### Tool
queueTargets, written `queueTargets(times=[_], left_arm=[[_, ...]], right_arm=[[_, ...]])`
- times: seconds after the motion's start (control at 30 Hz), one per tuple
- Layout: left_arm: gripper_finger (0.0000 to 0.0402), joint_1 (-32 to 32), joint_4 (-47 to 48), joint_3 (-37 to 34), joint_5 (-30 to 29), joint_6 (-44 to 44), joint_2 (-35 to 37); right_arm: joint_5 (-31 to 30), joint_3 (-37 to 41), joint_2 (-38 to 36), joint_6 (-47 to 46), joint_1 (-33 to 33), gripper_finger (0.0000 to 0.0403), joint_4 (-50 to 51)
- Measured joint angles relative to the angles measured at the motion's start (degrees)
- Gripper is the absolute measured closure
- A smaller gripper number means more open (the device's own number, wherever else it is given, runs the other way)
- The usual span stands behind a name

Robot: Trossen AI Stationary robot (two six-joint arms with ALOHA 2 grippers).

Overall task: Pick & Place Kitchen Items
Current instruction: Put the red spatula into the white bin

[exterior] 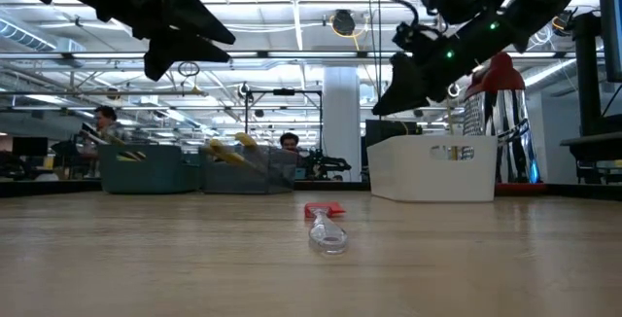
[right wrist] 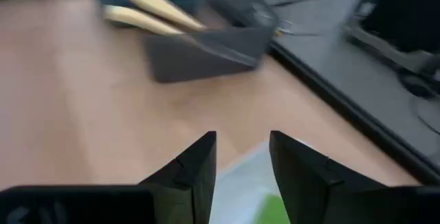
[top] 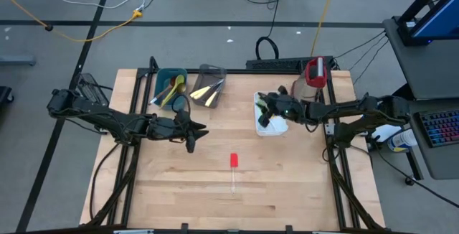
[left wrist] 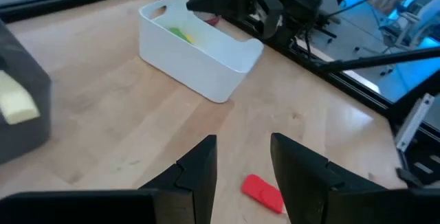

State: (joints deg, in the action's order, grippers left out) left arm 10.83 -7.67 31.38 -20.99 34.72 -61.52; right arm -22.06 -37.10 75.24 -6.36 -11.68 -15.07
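Left gripper hung just left of frame centre in the high view, above the wooden table, fingers narrowly parted, holding nothing. Small clear-handled spatula with red head lay flat at centre, lower right of that gripper, apart from it. Right gripper sat over the white rectangular plastic tub right of centre, fingers slightly apart, empty; green utensil inside the tub. Pale-handled knives in the grey tub, upper centre; teal tub beside it held a yellow-green spoon.
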Motion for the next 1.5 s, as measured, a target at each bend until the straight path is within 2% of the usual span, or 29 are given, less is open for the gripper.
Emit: queueTargets(times=[0.17,0.3,0.47,0.67,0.83,0.97,1.07,1.27,1.5], left_arm=[[0.0261,0.6,-1.1,0.0,0.1,0.1,0.0],[0.0261,0.6,-1.6,0.0,0.0,-0.9,0.0],[0.0261,0.6,-1.4,0.0,0.0,-3.3,0.0],[0.0261,0.6,-1.4,0.0,0.0,-4.9,0.0],[0.0261,0.6,-1.0,0.0,0.0,-5.0,0.0],[0.0261,0.6,-1.0,0.0,0.0,-5.0,0.0],[0.0261,0.5,-1.0,0.0,0.1,-8.3,0.0],[0.0261,1.0,2.2,0.0,6.2,-13.3,0.0],[0.0261,2.1,5.1,0.0,7.1,-13.9,0.0]], right_arm=[[5.4,0.0,0.0,-0.7,5.8,0.027,-1.5],[7.4,0.0,0.0,-1.2,10.2,0.0267,-2.5],[10.3,0.0,0.4,-3.6,15.6,0.0245,-8.3],[10.3,0.0,5.2,-7.0,20.9,0.0205,-17.2],[10.2,-1.0,12.2,-12.8,23.3,0.0196,-24.1],[10.3,-5.5,17.9,-15.6,24.5,0.0195,-20.9],[10.4,-10.3,21.4,-17.0,25.3,0.0195,-14.6],[10.3,-18.2,26.1,-24.4,25.5,0.0195,1.3],[10.3,-18.7,29.8,-30.8,25.6,0.0195,2.2]])
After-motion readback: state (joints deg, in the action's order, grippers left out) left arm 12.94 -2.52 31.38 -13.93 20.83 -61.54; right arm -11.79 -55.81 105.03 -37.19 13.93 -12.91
